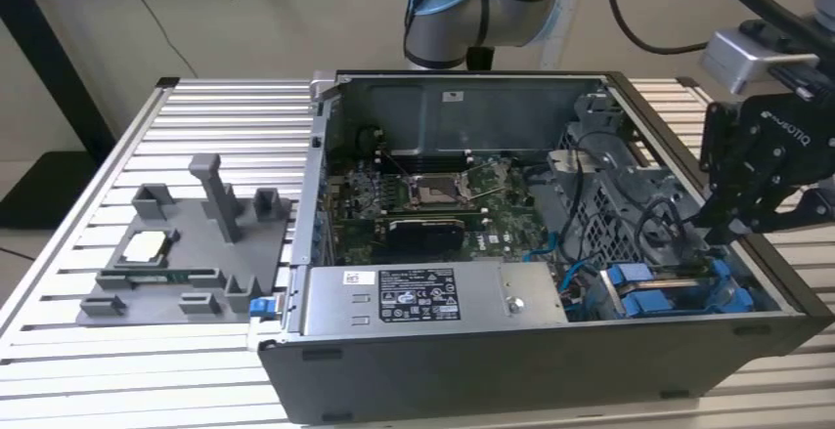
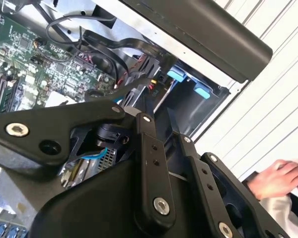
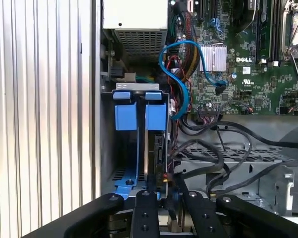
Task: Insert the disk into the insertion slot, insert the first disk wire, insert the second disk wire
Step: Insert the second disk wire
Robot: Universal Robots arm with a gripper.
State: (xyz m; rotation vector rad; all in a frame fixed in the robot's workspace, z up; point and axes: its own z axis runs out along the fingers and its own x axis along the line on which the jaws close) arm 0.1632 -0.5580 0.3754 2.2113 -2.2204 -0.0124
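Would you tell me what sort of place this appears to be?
Probably a robotics lab workbench for computer assembly: an open computer case sits on a slatted aluminium table, with a robot arm behind it and a grey fixture tray beside it.

Black claw [image 1: 725, 226], blue-edged grey insertion slot [image 3: 125, 117], green motherboard [image 3: 241, 74], ribbed silver table [image 3: 39, 124].

The table [image 1: 92, 370] was ribbed bare aluminium with a dull brushed sheen, the computer case [image 1: 522, 375] matt dark grey painted metal, and the fixture tray [image 1: 183, 253] a flat, matt grey plastic. The insertion slot [image 3: 108, 148] was dark grey sheet metal edged in smooth bright blue plastic, the motherboard [image 3: 248, 64] a glossy green board, the cables [image 3: 223, 127] sheathed in black rubbery plastic. The gripper [image 1: 718, 235] looked like black satin-finished metal with shiny screw heads.
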